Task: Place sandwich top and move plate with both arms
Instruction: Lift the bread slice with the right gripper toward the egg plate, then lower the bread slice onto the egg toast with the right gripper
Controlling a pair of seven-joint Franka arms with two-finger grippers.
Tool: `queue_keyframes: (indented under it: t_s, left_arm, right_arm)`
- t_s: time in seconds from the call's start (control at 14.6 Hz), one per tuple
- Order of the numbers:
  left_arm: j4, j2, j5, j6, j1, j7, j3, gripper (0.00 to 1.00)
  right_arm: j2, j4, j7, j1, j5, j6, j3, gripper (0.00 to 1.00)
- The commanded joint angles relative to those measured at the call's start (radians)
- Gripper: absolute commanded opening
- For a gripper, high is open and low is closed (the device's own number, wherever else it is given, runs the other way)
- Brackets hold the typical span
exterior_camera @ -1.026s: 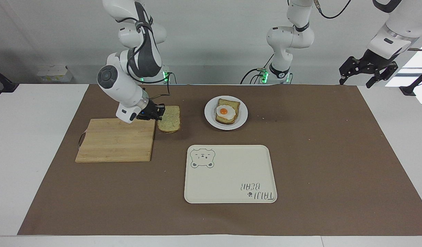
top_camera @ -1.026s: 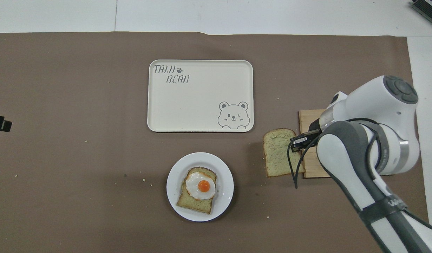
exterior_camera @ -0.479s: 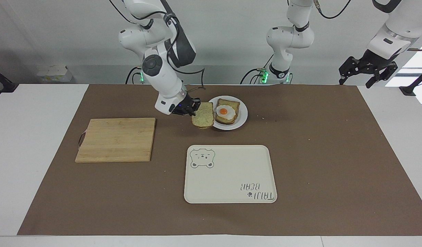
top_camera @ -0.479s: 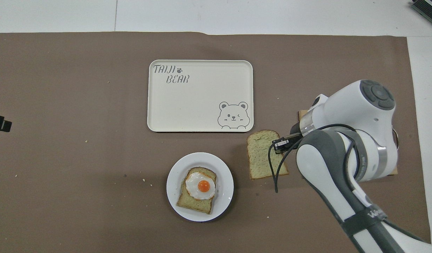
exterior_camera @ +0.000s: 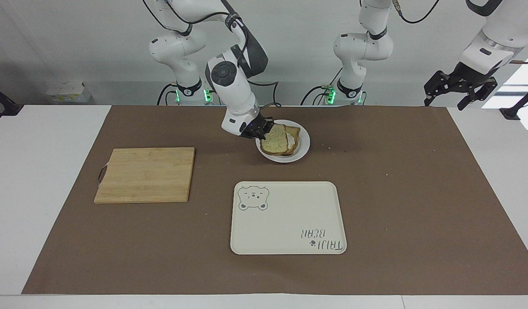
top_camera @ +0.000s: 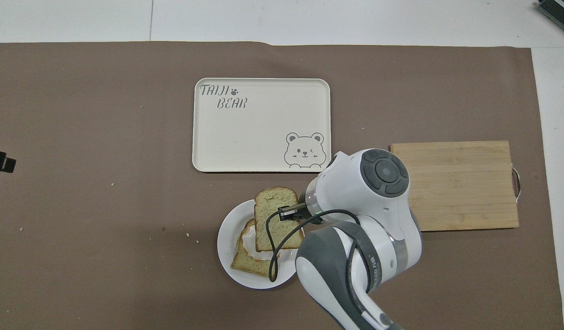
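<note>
My right gripper (exterior_camera: pixel 262 131) is clamped on the edge of the sandwich top (exterior_camera: pixel 275 142), the edge that faces my right arm's end of the table. I hold the slice just over the plate (exterior_camera: pixel 303 148), which sits close to the table edge nearest my bases, about midway along it. The slice hangs tilted, covering part of the egg toast (exterior_camera: pixel 293 139) but not squarely. In the overhead view its rounded end (top_camera: pixel 276 196) juts past the plate rim toward the tray, and much of the toast (top_camera: pixel 246 265) shows on the side nearest me. So the slice's long axis runs away from me, and I judge it must come back toward me before I let go.

My left gripper (exterior_camera: pixel 457 88) waits with its fingers apart, raised off the corner at my left arm's end. The right arm is much the nearer to the plate.

Farther out lie the cutting board (exterior_camera: pixel 146 174) and the bear tray (exterior_camera: pixel 288 217).
</note>
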Motion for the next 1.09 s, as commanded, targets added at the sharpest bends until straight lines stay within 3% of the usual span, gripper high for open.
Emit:
queue_keyframes:
  t_s: [0.0, 0.21, 0.55, 1.03]
  left_arm:
    - [-0.029, -0.029, 0.009, -0.008, -0.002, -0.013, -0.001, 1.00]
    - [-0.036, -0.032, 0.009, -0.004, -0.005, -0.013, -0.001, 1.00]
    - [-0.038, -0.032, 0.009, -0.008, -0.005, -0.016, -0.003, 1.00]
    - [-0.046, -0.037, 0.008, -0.011, -0.017, -0.028, -0.012, 1.00]
  right_arm:
    - [-0.009, -0.026, 0.039, 0.030, 0.029, 0.020, 0.002, 0.00]
    - [0.017, -0.039, 0.077, 0.062, 0.029, 0.038, 0.002, 0.00]
    - [0.090, -0.046, 0.145, 0.122, 0.029, 0.165, 0.002, 0.00]
    - [0.088, -0.069, 0.123, 0.124, 0.029, 0.162, 0.002, 0.00]
